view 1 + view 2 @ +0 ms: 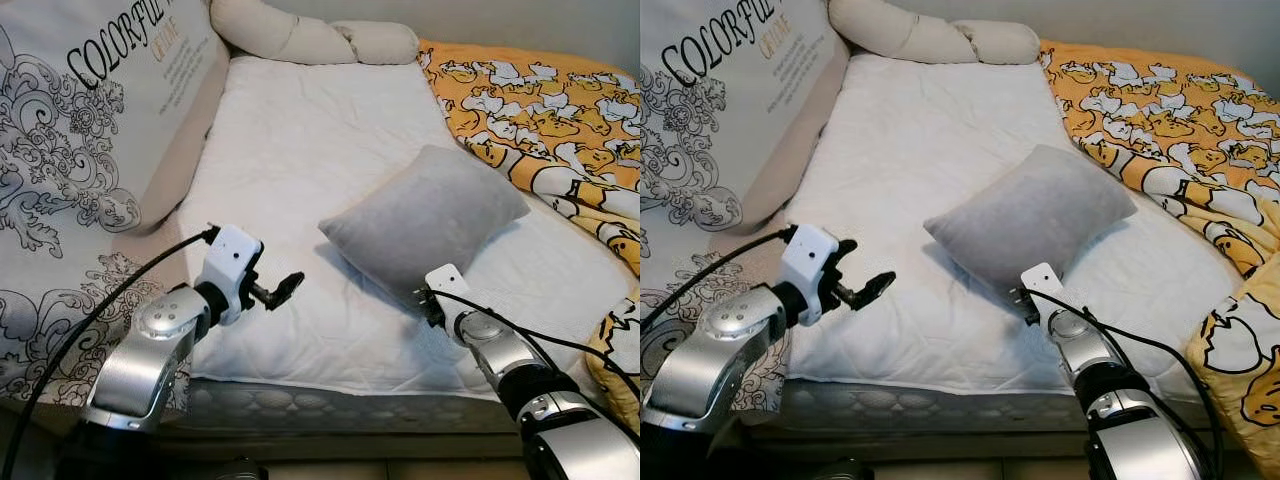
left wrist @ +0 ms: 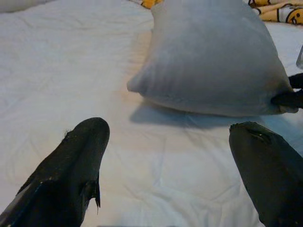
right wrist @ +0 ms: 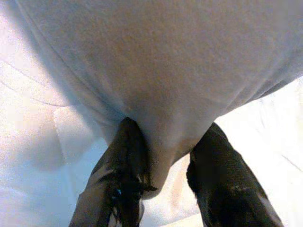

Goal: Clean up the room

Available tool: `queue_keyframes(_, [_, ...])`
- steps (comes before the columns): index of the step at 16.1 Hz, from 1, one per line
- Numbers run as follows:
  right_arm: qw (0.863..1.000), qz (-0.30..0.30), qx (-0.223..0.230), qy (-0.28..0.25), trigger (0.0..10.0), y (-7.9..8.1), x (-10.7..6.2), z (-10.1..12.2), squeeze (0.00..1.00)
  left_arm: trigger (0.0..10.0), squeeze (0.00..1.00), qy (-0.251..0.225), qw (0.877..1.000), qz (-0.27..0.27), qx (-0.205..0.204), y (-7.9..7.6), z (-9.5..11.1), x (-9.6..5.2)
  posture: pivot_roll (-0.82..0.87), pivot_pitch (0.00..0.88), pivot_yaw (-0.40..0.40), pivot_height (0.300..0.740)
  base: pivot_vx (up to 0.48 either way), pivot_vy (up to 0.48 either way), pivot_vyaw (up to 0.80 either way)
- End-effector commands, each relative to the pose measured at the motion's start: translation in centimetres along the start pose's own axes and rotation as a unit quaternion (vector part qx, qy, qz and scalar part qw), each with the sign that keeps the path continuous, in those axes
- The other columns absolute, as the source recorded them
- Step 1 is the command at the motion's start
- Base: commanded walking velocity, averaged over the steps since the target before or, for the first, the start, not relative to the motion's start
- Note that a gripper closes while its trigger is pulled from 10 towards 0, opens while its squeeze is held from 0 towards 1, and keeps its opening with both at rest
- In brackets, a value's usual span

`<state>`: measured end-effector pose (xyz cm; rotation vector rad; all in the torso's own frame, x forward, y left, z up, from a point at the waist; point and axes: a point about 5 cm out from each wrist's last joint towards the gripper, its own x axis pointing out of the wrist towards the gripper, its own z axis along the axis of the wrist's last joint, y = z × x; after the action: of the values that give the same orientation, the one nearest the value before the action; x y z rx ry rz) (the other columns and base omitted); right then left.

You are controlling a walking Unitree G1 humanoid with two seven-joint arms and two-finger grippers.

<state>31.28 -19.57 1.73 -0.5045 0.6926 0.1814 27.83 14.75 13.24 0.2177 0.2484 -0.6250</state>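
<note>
We see the right pincer clamped on the near edge of the grey pillow, which lies mid-bed on the white mattress. The left pincer hovers beside it, fingers apart. We judge a firm bite on the seam and a slow lift best, the left supporting the far corner. The headboard cushion reads "COLORFUL"; its smaller lines are illegible.

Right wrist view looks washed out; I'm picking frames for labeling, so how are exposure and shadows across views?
Right wrist view: white sheet overexposed around the grey pillow. Left wrist view: soft, pillow casts a clear shadow. Eye views: evenly lit, sharp.
</note>
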Motion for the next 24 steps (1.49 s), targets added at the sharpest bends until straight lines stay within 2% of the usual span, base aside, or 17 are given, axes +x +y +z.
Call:
queue_keyframes(1, [1.0, -0.011, -0.016, 0.0, 0.0, -1.2, -0.2, -0.2, 0.0, 10.0, 0.0, -0.004, 1.0, -0.004, 0.002, -0.2, 0.3, 0.2, 0.11, 0.0, -0.07, 0.74, 0.0, 0.0, 0.0])
queue_keyframes(4, [1.0, 0.01, -0.021, -0.017, 0.0, -1.8, -0.8, -0.5, 0.0, 10.0, 0.0, -0.005, 1.0, 0.007, 0.003, 0.4, 0.4, 0.0, 0.11, 0.0, -0.054, 0.74, 0.0, 0.0, 0.0])
queue_keyframes(5, [0.997, 0.054, -0.01, -0.05, 0.0, -1.5, -1.3, -0.2, 0.0, 10.0, 0.0, -0.004, 1.0, 0.015, 0.003, 0.6, 0.3, 0.0, 0.12, 0.0, -0.055, 0.74, 0.0, 0.0, 0.0])
queue_keyframes(6, [0.995, 0.079, -0.003, -0.059, 0.0, -1.3, -1.6, -0.1, 0.0, 10.0, 0.0, -0.006, 1.0, 0.02, 0.0, 0.7, 0.4, 0.0, 0.12, 0.0, -0.056, 0.74, 0.0, 0.0, 0.0])
queue_keyframes(7, [0.987, 0.135, 0.0, -0.093, 0.0, -1.3, -2.4, 0.2, 0.0, 10.0, 0.0, -0.01, 1.0, 0.026, -0.006, 0.7, 0.5, 0.0, 0.12, 0.0, -0.06, 0.74, 0.0, 0.0, 0.0])
queue_keyframes(8, [0.984, 0.146, -0.001, -0.1, 0.0, -1.3, -2.6, 0.2, 0.0, 10.0, 0.0, -0.011, 1.0, 0.028, -0.007, 0.7, 0.5, 0.0, 0.12, 0.0, -0.06, 0.74, 0.0, 0.0, 0.0])
queue_keyframes(9, [0.977, 0.184, -0.017, -0.106, 0.0, -2.5, -3.8, -0.6, 0.0, 10.0, 0.0, -0.008, 1.0, 0.026, -0.009, 0.2, 0.1, -0.1, 0.12, 0.0, -0.07, 0.74, 0.0, 0.0, 0.0])
queue_keyframes(11, [0.975, 0.204, -0.049, -0.077, 0.0, -4.2, -5.0, -2.3, 0.0, 10.0, 0.0, -0.005, 1.0, 0.023, -0.012, -0.3, -0.2, 0.1, 0.09, 0.0, -0.068, 0.74, 0.0, 0.0, 0.0])
queue_keyframes(13, [0.978, 0.194, -0.054, -0.058, 0.0, -5.6, -5.6, -3.2, 0.0, 10.0, 0.0, -0.005, 1.0, 0.019, -0.013, -0.5, -0.2, 0.3, 0.08, 0.0, -0.066, 0.74, 0.0, 0.0, 0.0])
queue_keyframes(14, [0.983, 0.168, -0.061, -0.038, 0.0, -7.2, -6.2, -4.0, 0.0, 10.0, 0.0, -0.004, 1.0, 0.016, -0.013, -0.6, -0.3, 0.4, 0.07, 0.0, -0.06, 0.74, 0.0, 0.0, 0.0])
queue_keyframes(16, [0.995, 0.086, -0.041, -0.019, 0.0, -10.0, -6.6, -5.0, 0.0, 10.0, 0.0, -0.003, 1.0, 0.011, -0.011, -0.7, -0.3, 0.5, 0.06, 0.0, -0.053, 0.74, 0.0, 0.0, 0.0])
queue_keyframes(17, [0.999, 0.031, -0.017, -0.008, 0.0, -11.7, -7.1, -5.7, 0.0, 10.0, 0.0, -0.003, 1.0, 0.009, -0.008, -0.7, -0.2, 0.6, 0.05, 0.0, -0.045, 0.74, 0.0, 0.0, 0.0])
queue_keyframes(20, [0.999, -0.018, -0.008, 0.034, 0.0, -13.2, -8.0, -7.8, 0.0, 10.0, 0.0, -0.003, 1.0, 0.003, -0.007, -0.9, -0.3, 1.0, 0.04, 0.0, -0.037, 0.74, 0.0, 0.0, 0.0])
queue_keyframes(21, [0.999, -0.037, 0.0, 0.04, 7.1, -13.4, -8.2, -8.3, 0.0, 10.0, 0.0, -0.005, 1.0, 0.0, -0.008, -1.1, -0.2, 1.3, 0.02, 0.0, -0.028, 0.74, 0.0, 0.0, 0.0])
queue_keyframes(22, [0.999, -0.028, 0.017, 0.026, 10.0, -13.0, -8.1, -8.3, 0.0, 10.0, 0.0, -0.006, 1.0, -0.001, -0.009, -1.1, -0.2, 1.4, 0.02, 0.0, -0.027, 0.74, 0.0, 0.0, 0.0])
queue_keyframes(23, [0.998, -0.011, 0.058, -0.006, 10.0, -11.6, -7.6, -8.0, 1.0, 10.0, 0.0, -0.006, 1.0, -0.003, -0.011, -1.3, -0.2, 1.6, 0.01, 0.0, -0.023, 0.74, 0.0, 0.0, 0.0])
queue_keyframes(24, [0.996, -0.005, 0.084, -0.019, 10.0, -10.8, -7.2, -7.9, 1.0, 10.0, 0.0, -0.006, 1.0, -0.003, -0.012, -1.4, -0.3, 1.7, 0.01, 0.0, -0.021, 0.74, 0.0, 0.0, 0.0])
